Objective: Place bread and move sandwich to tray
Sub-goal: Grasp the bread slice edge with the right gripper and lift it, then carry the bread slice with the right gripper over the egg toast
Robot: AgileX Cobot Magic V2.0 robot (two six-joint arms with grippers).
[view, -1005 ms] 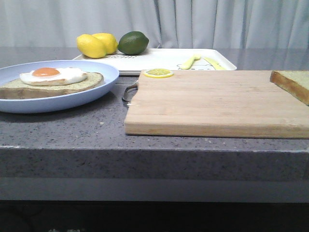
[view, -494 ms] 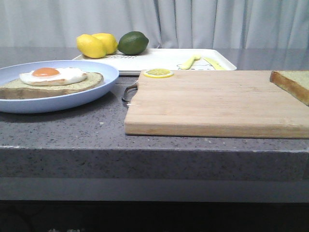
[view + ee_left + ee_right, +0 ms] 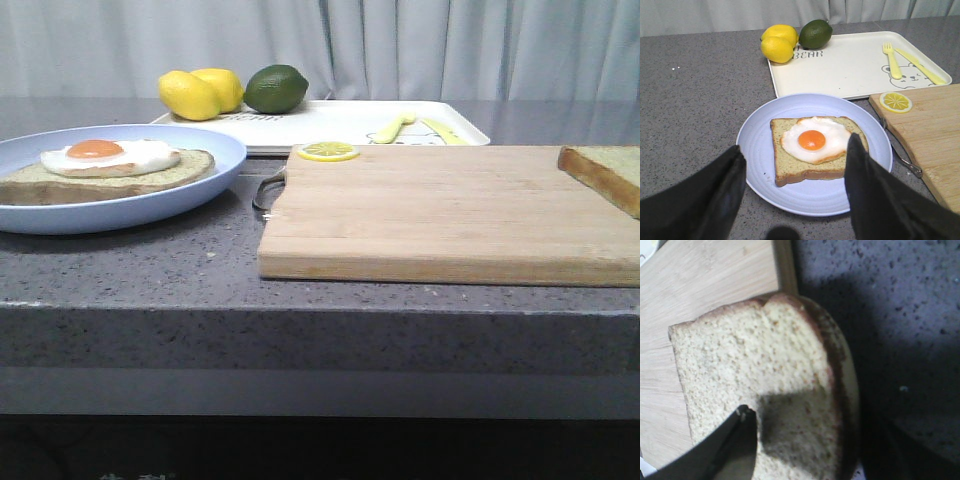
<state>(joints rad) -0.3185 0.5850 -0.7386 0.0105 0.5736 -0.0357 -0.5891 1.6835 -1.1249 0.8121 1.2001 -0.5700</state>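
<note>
My table [image 3: 130, 270] is a dark grey speckled stone slab, with pale grey curtains [image 3: 420, 45] hanging behind its far edge.

My left end effector [image 3: 792, 165] hangs over the left part of the table with its two dark fingers [image 3: 715, 195] spread wide, released and gripping nothing. Between them I see the sandwich [image 3: 815, 145], a slice of bread with a fried egg on top, lying on the round pale-blue plate [image 3: 757, 145].

My right end effector [image 3: 805, 440] is close above the bread [image 3: 760, 385] near the right edge of the table. One dark finger [image 3: 735, 440] sits at the slice's face, though I cannot tell if it touches. The other finger is a dark blur beyond the crust, so the slice lies between them. I cannot tell whether I am gripping it.

The bread lies on the right end of the wooden cutting board [image 3: 440, 215], with its crust side hanging past the board's edge over the table.

The white tray [image 3: 340, 125] sits behind the board toward the far edge, with yellow cutlery shapes [image 3: 895, 60] on it. Two lemons [image 3: 198, 92] and a lime [image 3: 276, 88] rest at the tray's far left corner. A lemon slice [image 3: 327, 151] lies on the board's far left corner, and a metal handle [image 3: 266, 190] sticks out from the board toward the plate.
</note>
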